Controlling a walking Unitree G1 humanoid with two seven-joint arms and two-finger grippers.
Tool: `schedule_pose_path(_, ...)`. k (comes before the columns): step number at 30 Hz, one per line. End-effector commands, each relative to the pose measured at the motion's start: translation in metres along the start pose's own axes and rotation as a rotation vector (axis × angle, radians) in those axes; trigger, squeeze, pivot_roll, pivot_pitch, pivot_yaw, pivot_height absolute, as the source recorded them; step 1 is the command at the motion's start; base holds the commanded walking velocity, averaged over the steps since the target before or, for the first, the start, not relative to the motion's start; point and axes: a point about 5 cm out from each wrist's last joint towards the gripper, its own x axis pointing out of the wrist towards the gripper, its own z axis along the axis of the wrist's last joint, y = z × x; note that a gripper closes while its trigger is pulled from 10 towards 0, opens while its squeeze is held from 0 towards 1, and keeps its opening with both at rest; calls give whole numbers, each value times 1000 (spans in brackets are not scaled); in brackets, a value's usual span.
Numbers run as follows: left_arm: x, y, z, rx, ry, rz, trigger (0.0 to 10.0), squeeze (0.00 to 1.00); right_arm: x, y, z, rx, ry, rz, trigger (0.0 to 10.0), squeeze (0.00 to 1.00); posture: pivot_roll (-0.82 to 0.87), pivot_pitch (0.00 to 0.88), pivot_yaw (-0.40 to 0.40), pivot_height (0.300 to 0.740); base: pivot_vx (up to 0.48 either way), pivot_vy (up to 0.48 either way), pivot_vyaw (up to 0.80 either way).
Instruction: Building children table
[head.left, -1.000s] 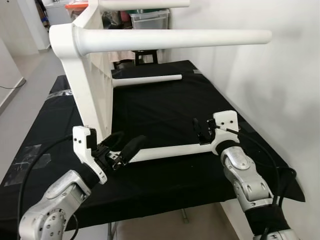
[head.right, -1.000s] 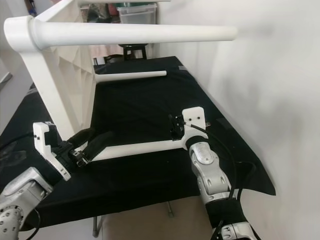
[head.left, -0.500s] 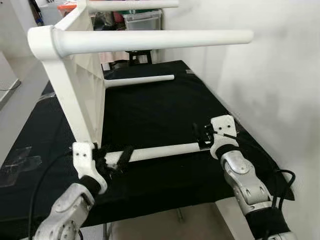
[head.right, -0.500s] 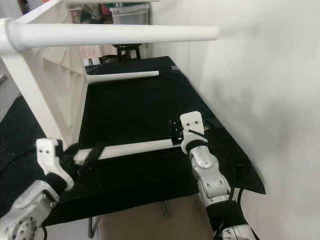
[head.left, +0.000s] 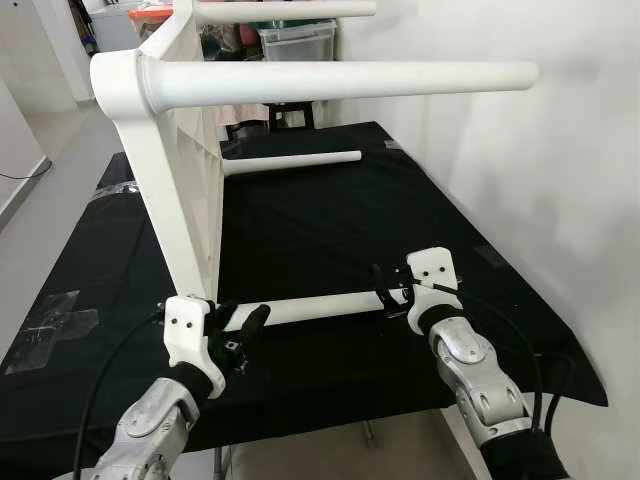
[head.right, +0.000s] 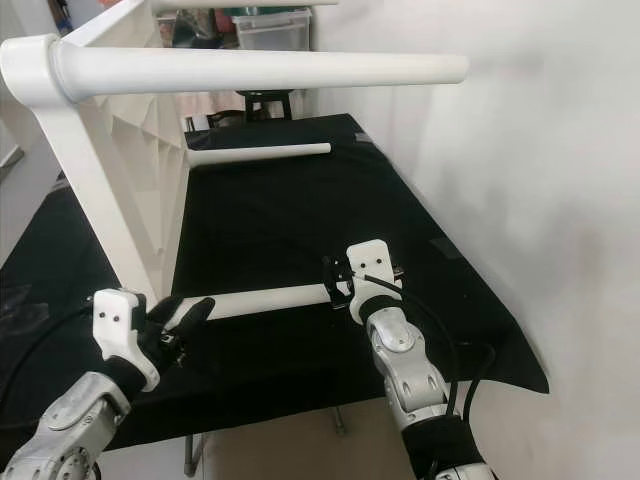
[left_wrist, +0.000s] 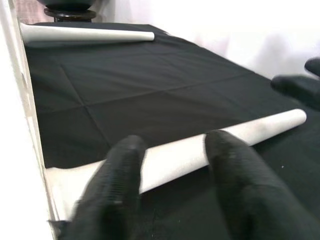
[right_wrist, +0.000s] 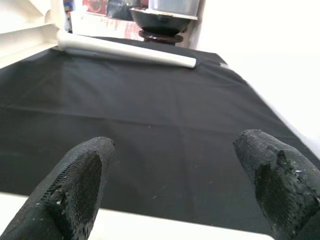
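Two grippers sit at the ends of one fitted white table leg (head.left: 315, 306), which lies across the near part of a black-covered worktable (head.left: 330, 215). The left gripper (head.left: 243, 334) has its fingers (left_wrist: 120, 175) spread open over the leg's left end, spaced apart along the tube; whether they touch it cannot be told. The right gripper (head.left: 385, 297) is also open, its fingers (right_wrist: 82, 182) wide apart at the leg's right end. Both silver forearms reach up from the near edge, the left one angled inward, the right one close to the table's right edge. Bare black cloth lies beyond the leg toward the far end. The white children's table (head.left: 185, 180) stands tipped on its side at the left; one fitted leg (head.left: 340, 82) juts out to the right overhead, ending near the white wall (head.left: 560, 170), and another leg (head.left: 290, 161) lies low on the far cloth.
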Motion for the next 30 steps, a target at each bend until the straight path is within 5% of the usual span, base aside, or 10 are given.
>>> schedule_pose_path(1, 2, -1, 0, 33, 1, -14, 0, 0, 4, -4, 4, -8, -22, -21, 10000, 0, -22, 0, 7, 740, 0, 0, 0)
schedule_pose_path(18, 8, 4, -14, 130, 58, 58, 0, 0, 9, -9, 2, -7, -20, -33, 10000, 0, -25, 0, 6, 740, 0, 0, 0)
schedule_pose_path(19, 8, 4, -17, 141, 74, 67, 10000, 0, 8, -8, 0, -2, -14, -30, 10000, 0, -25, 0, 6, 740, 0, 0, 0)
schedule_pose_path(30, -1, 3, -20, 160, 56, 86, 10000, 0, -16, 13, -14, 146, -27, 77, 10000, 0, -32, 0, 15, 740, 0, -172, 0)
